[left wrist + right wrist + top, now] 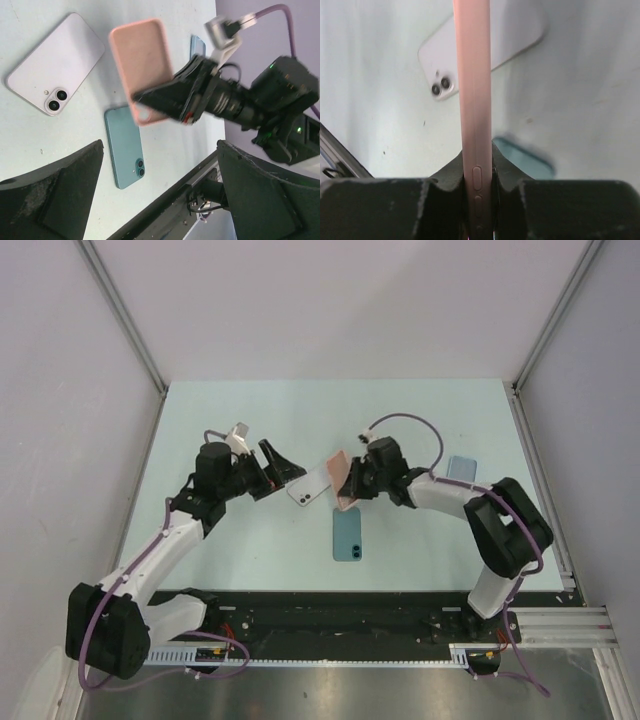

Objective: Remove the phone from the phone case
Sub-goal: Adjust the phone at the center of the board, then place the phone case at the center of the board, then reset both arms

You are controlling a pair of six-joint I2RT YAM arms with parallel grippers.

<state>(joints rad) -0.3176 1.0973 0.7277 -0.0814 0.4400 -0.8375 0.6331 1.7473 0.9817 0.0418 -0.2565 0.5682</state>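
Pink phone case [342, 478]: plain, rounded corners, moulded side buttons. It is held on edge above the tabletop [250, 420], clamped in the right jaws. Lilac phone [309, 487] lies back-up just beside, twin lenses showing. Left jaws spread wide, grasping nothing.

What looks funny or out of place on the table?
The soft pink phone case is not on the pale table: the right tool pinches it and holds it up in the air, tilted. The pale lilac phone and the teal phone lie flat, backs up, at different angles. Nothing looks broken or spilled.
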